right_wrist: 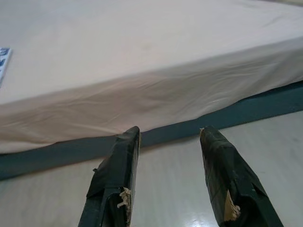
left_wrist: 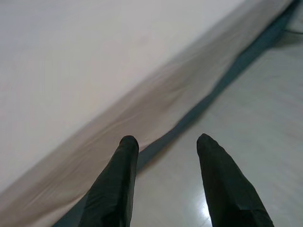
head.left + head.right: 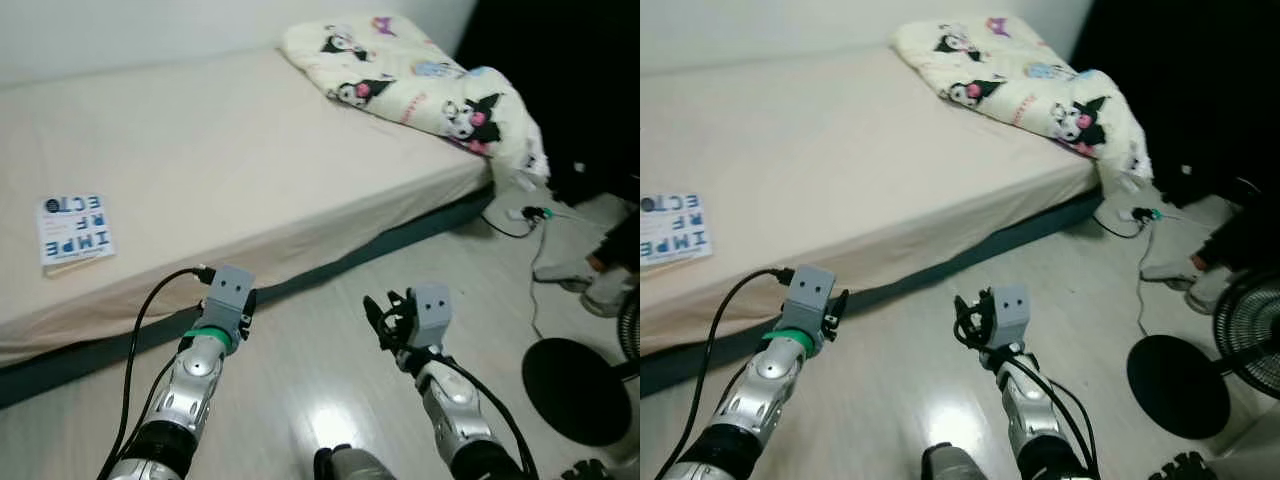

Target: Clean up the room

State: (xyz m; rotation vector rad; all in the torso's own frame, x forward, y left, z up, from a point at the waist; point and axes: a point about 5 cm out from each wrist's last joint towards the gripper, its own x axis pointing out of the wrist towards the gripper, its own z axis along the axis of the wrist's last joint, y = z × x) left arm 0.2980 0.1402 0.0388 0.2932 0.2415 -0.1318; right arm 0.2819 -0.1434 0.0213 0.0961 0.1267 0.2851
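A book was seen lying flat on the bed, near the front edge of the mattress and well to the robot's left. From the left gripper the book lay ahead and further left, up on the mattress, while the gripper itself was held low over the floor just before the bed's edge. The left arm was judged the nearer of the two. The book's long axis ran roughly away from the robot, its printed cover facing up.

The left gripper was held spread wide with nothing between its fingers. The right gripper was likewise spread and empty, pointed at the side of the mattress.

A crumpled cartoon-print blanket was heaped at the far right corner of the bed. No bin or other container could be made out; a fan base and a cable were noted on the floor to the right.
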